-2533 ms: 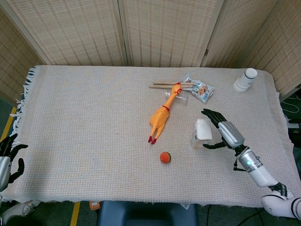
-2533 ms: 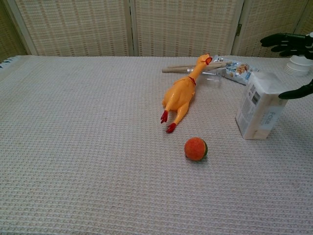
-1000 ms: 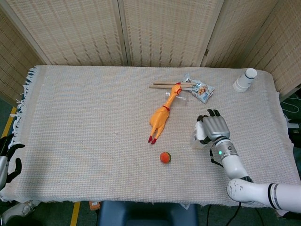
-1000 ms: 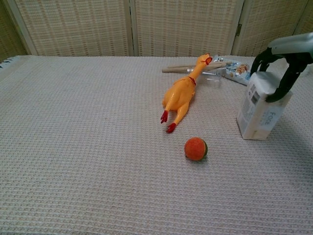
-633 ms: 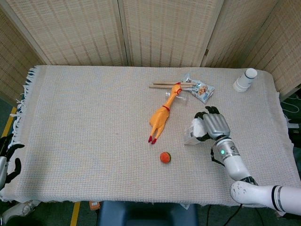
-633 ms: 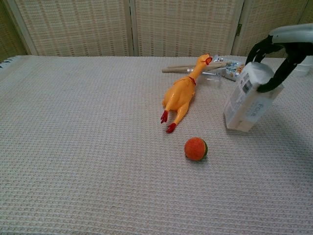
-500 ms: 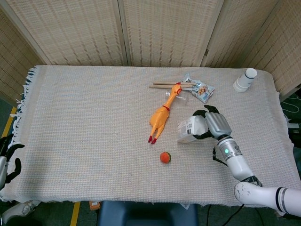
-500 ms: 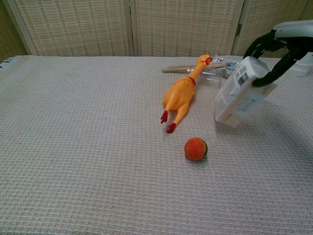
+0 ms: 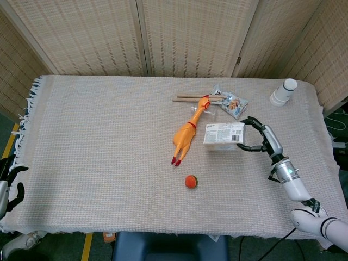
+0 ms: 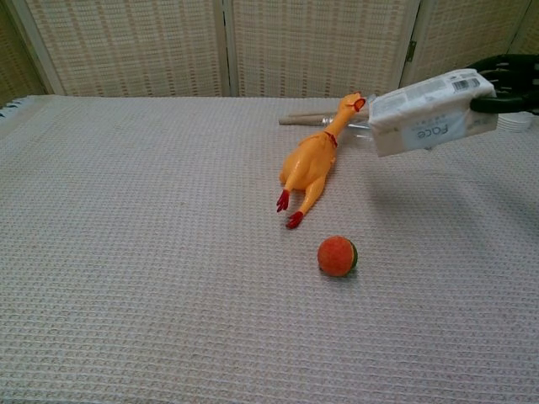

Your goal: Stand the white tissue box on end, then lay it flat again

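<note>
The right hand [image 9: 260,138] clasped the white tissue box [image 9: 223,136] by its near end, holding it level above the cloth, apparently so it could be set down flat. The box hung just beyond the fingers, beside the rubber chicken [image 9: 187,135]. The left hand [image 9: 7,182] idled far off, fingers spread.

The right robot hand [image 9: 260,138] has lifted the tissue box [image 9: 223,134] from standing to horizontal, airborne.
</note>
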Robot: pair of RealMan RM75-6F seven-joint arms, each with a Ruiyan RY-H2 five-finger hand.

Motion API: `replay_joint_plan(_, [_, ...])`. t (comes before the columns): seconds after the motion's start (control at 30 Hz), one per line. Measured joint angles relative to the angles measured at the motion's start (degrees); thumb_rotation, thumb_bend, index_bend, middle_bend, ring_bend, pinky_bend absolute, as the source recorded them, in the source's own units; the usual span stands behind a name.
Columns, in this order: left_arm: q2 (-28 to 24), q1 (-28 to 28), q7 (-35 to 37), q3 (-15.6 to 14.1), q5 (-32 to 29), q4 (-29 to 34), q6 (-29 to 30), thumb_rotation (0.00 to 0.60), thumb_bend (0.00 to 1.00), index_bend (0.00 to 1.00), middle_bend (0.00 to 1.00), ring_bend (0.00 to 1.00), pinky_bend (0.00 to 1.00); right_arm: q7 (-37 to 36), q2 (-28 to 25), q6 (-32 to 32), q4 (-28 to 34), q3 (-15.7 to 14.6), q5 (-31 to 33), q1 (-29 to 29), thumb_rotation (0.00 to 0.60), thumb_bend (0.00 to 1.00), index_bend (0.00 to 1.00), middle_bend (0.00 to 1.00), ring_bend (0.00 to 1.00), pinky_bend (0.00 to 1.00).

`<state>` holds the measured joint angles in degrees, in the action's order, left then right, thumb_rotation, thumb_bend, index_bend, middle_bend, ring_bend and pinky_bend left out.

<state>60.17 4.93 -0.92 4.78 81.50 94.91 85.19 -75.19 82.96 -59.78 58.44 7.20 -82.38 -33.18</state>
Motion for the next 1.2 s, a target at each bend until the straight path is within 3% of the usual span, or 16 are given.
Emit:
replay_joint_plan(0.2, [0.25, 0.36, -0.27, 0.08, -0.83, -0.53, -1.20, 0.600, 0.62, 0.30, 0.00, 0.00, 0.10, -12.23, 9.18, -1.92, -18.46, -3.70, -8.12, 1.11, 0.600, 0.48, 0.43, 0.41, 0.14, 0.00])
replay_joint_plan(0.4, [0.38, 0.58, -0.05, 0.08, -1.26, -0.85, -1.78, 0.600, 0.62, 0.30, 0.00, 0.00, 0.10, -12.16, 15.07, -2.97, -26.54, -5.17, -9.31, 1.59, 0.600, 0.48, 0.43, 0.41, 0.14, 0.00])
replay_joint_plan(0.67, [0.37, 0.80, 0.43, 0.08, -1.66, -1.12, -2.51, 0.600, 0.62, 0.30, 0.00, 0.00, 0.10, -2.39, 20.32, -1.69, -32.11, -4.19, -6.83, 1.69, 0.600, 0.48, 0.43, 0.41, 0.14, 0.00])
replay_joint_plan(0.93, [0.25, 0.69, 0.36, 0.11, -1.60, -1.02, -2.17, 0.600, 0.62, 0.30, 0.00, 0.00, 0.10, -1.55, 20.34, 0.72, -32.14, -4.91, -6.22, 1.68, 0.600, 0.48, 0.43, 0.41, 0.14, 0.00])
replay_joint_plan(1.07, [0.31, 0.56, -0.01, 0.09, -1.22, -0.80, -1.60, 0.600, 0.62, 0.30, 0.00, 0.00, 0.10, -0.70, 19.18, 0.89, -30.86, -4.96, -6.06, 1.57, 0.600, 0.33, 0.41, 0.41, 0.13, 0.00])
replay_joint_plan(1.2, [0.30, 0.61, 0.01, 0.05, -1.26, -0.66, -1.82, 0.600, 0.62, 0.30, 0.00, 0.00, 0.10, 1.86, 18.43, 0.98, -29.53, -4.45, -5.30, 1.58, 0.600, 0.15, 0.31, 0.37, 0.08, 0.00])
